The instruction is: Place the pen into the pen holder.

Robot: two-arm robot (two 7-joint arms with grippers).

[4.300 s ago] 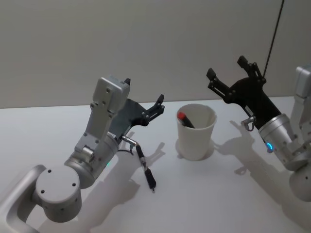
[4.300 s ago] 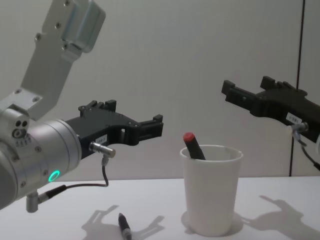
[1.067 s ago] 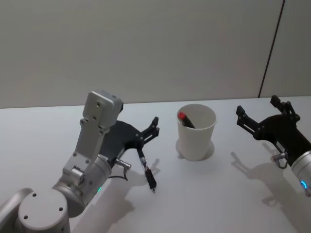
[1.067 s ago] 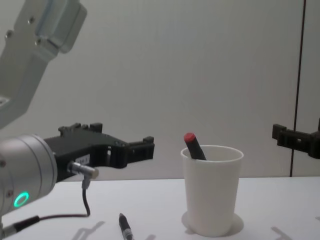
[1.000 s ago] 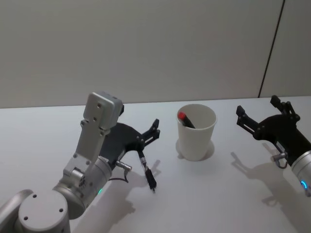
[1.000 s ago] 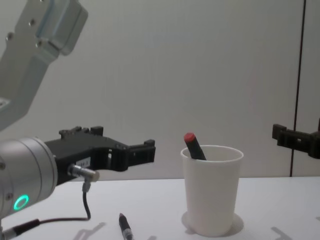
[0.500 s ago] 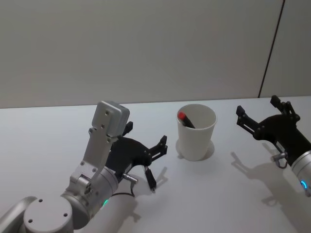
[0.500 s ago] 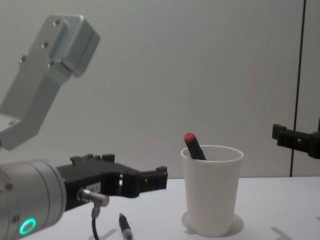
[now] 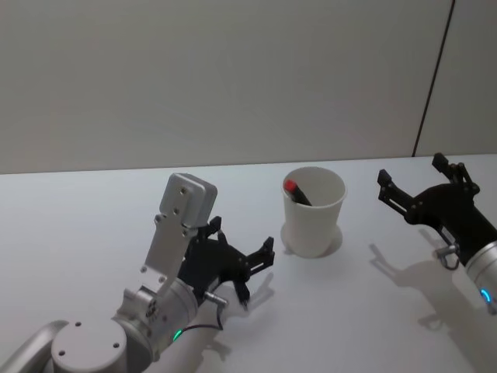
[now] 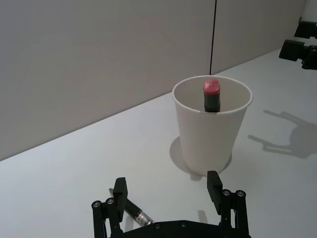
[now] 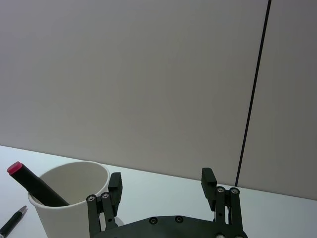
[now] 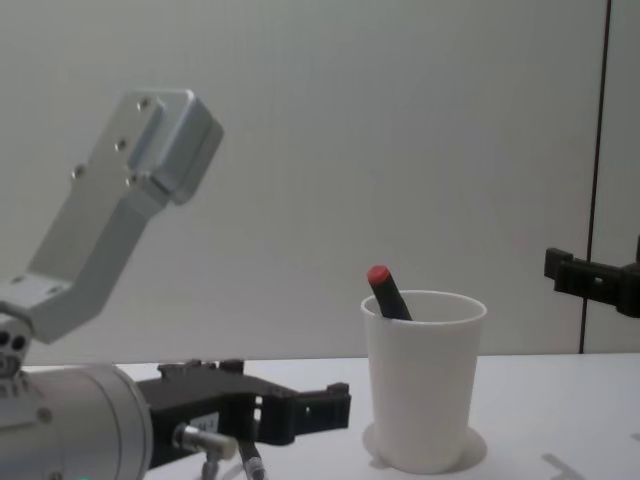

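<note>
A slim black pen (image 9: 242,294) with a silver band lies flat on the white table (image 9: 334,311), left of the pen holder (image 9: 313,214). That holder is a white paper cup with a black red-capped marker (image 9: 295,190) leaning inside. My left gripper (image 9: 241,238) is open and low over the pen; in the left wrist view the pen (image 10: 133,214) runs under the gripper (image 10: 167,182) close to one finger, with the cup (image 10: 210,129) beyond. The chest view shows the pen (image 12: 250,462) just under the fingers. My right gripper (image 9: 412,171) hangs open, right of the cup.
A plain grey wall stands behind the table, with a thin dark vertical line (image 9: 431,78) at the right. The tabletop around the cup and in front of both arms is bare white.
My left gripper has dropped lower and swung in over the pen, its fingers still spread. The right arm, which had come down and back earlier, has held still for the last second.
</note>
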